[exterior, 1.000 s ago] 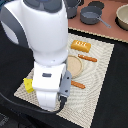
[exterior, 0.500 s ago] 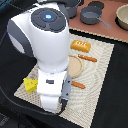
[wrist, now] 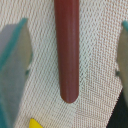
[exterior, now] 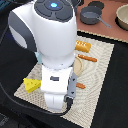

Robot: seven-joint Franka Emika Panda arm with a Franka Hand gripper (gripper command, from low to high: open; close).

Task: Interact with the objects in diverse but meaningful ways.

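The gripper [wrist: 70,55] is spread wide, a jaw on either side of the thin brown sausage [wrist: 67,50], which lies flat on the woven mat [wrist: 97,80] between them, touched by neither. A corner of the yellow cheese wedge [wrist: 34,123] shows just past the sausage's rounded end. In the exterior view the gripper hides the sausage; the wedge [exterior: 32,84] lies beside it on the mat.

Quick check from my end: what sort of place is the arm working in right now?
Probably a tabletop play-kitchen setup, not a real kitchen: a woven mat holds toy food, a yellow cheese wedge and an orange bread-like block, with a small dark pan beyond.
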